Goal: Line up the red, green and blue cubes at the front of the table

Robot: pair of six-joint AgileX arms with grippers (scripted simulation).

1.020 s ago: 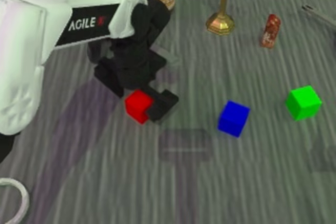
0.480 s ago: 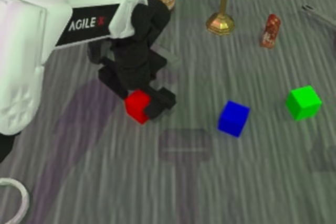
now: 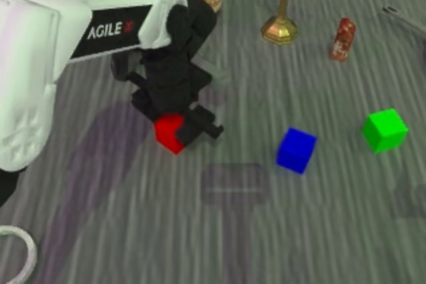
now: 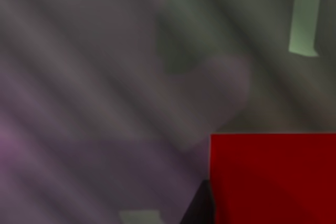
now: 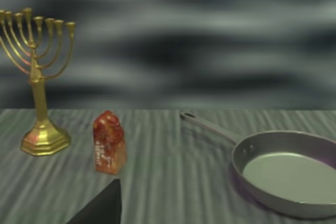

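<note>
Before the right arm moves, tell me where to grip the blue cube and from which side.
Grip the blue cube by two opposite side faces, coming straight down from above. It sits flat on the table, turned slightly askew, so rotate the fingers to match its faces. Nothing crowds it: the green cube stands well apart on its right.

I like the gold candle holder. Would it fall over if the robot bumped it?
Probably, if hit high up. The candle holder is tall, with wide arms on one thin stem, so it looks top-heavy. Its broad base resting flat on the table might steady it against a low nudge. It looks like stiff metal, so it likely wouldn't bend.
</note>
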